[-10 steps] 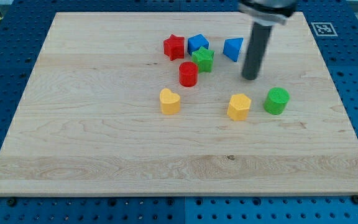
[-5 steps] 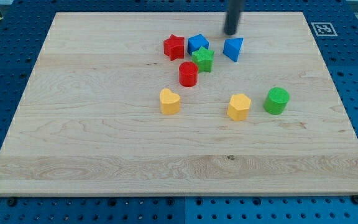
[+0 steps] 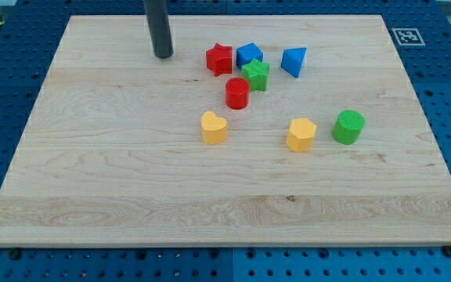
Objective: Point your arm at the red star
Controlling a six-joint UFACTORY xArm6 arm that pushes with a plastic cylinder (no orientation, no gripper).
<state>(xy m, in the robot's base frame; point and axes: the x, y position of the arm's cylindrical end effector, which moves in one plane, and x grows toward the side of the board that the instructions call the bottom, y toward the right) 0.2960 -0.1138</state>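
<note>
My end effector is a plain dark rod with nothing to open or clench, so it grasps nothing; my tip (image 3: pixel 163 55) rests on the pale wooden desk (image 3: pixel 116 172) near its far edge. The red star-shaped block (image 3: pixel 219 59) sits just to the right of my tip, apart from it, with bare wood between us.

Right of the red star-shaped block, close beside it, is a blue block (image 3: pixel 249 54) whose exact shape I cannot make out. A green star-shaped block (image 3: pixel 256 74) sits just in front of the blue one and looks to be touching it. Farther right, standing apart, is a blue wedge-like block (image 3: pixel 294 60). A red rounded block (image 3: pixel 237 92) lies nearer, just below the two stars.

Nearer still, a yellow block (image 3: pixel 214 127) sits left of centre, another yellow block (image 3: pixel 301 134) to its right, and a green cylinder-shaped block (image 3: pixel 349 126) just beside that one. All are well apart from my tip.
</note>
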